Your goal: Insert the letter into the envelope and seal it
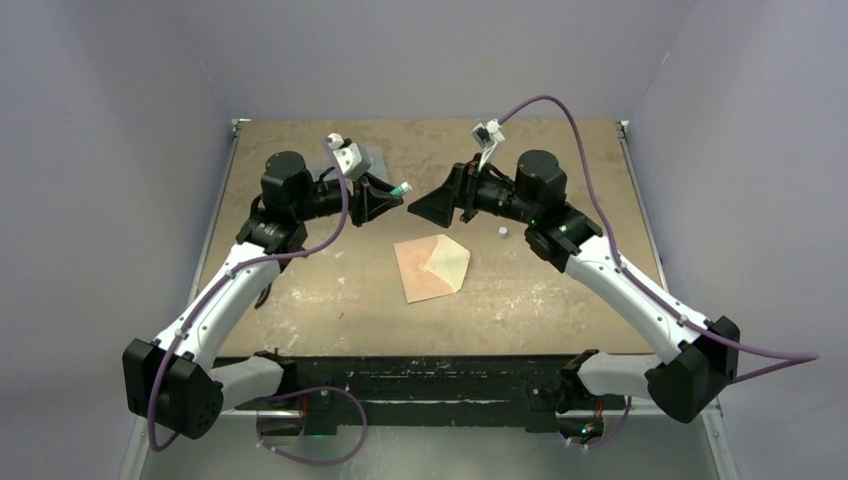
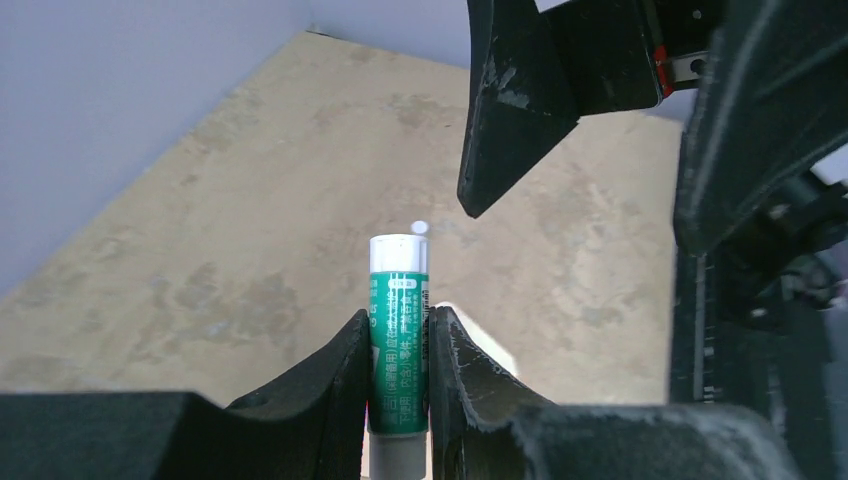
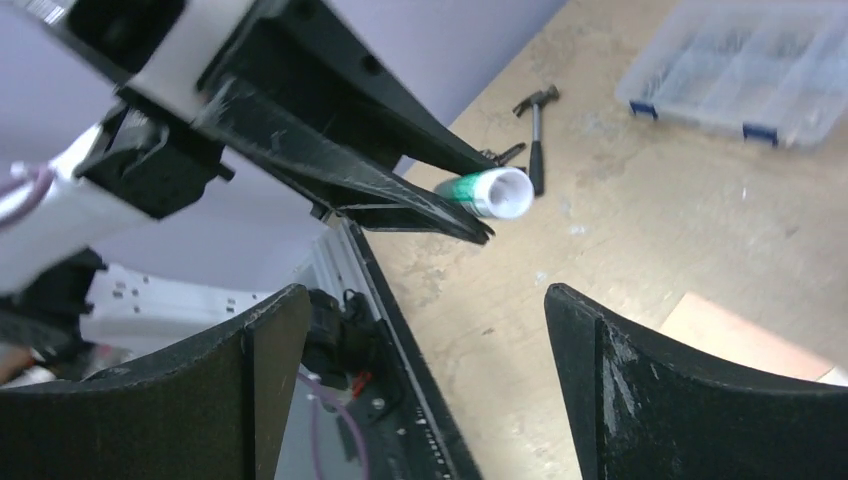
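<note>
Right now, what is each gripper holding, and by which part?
The left gripper grips a glue stick around its green body; the right gripper holds nothing.

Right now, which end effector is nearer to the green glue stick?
Left. The left end effector is clamped around the glue stick, its white end poking out ahead. The right end effector is open, facing that end across a gap.

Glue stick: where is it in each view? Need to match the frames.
Top external: glue stick just left of centre in the upper half, poking out of the left claw.
Left wrist: bottom centre, upright between that claw's own fingers.
Right wrist: upper centre, white end facing the camera.
Shared landmark: the left claw, shut on the stick in all three views.
</note>
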Controlling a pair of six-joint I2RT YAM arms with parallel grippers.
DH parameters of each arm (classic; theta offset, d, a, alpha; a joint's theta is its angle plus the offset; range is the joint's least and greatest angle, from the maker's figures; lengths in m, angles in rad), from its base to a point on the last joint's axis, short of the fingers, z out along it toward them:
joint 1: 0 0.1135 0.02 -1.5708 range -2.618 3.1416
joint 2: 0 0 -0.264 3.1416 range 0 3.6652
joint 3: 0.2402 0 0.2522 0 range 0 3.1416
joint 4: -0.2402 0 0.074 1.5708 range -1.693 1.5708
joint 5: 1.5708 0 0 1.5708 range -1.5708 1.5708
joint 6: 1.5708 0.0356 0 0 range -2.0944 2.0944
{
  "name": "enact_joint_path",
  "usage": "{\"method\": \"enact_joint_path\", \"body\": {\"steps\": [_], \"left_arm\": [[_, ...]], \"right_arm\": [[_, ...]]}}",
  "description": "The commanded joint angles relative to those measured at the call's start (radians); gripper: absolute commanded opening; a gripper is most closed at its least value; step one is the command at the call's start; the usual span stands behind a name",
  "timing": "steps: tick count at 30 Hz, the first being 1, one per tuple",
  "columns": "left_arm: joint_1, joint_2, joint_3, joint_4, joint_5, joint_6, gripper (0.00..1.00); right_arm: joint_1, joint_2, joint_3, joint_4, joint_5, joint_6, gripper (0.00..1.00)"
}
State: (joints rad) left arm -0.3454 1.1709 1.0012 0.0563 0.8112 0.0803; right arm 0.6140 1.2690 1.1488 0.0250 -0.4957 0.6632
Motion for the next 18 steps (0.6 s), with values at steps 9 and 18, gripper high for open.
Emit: {"method": "enact_joint_path", "body": {"steps": [9,18], "left_arm": [[0.003,0.012,0.092,0.004,0.253,-0.334,0.0],[0.003,0.027,0.085,0.0,0.301,-0.281,0.0]], "right_arm": [[-0.008,0.052,0.136,-0.126,-0.056,-0.293,0.67],[-0.009,0.045,0.114,-0.03,-0.139,-0.196,0.46]]}}
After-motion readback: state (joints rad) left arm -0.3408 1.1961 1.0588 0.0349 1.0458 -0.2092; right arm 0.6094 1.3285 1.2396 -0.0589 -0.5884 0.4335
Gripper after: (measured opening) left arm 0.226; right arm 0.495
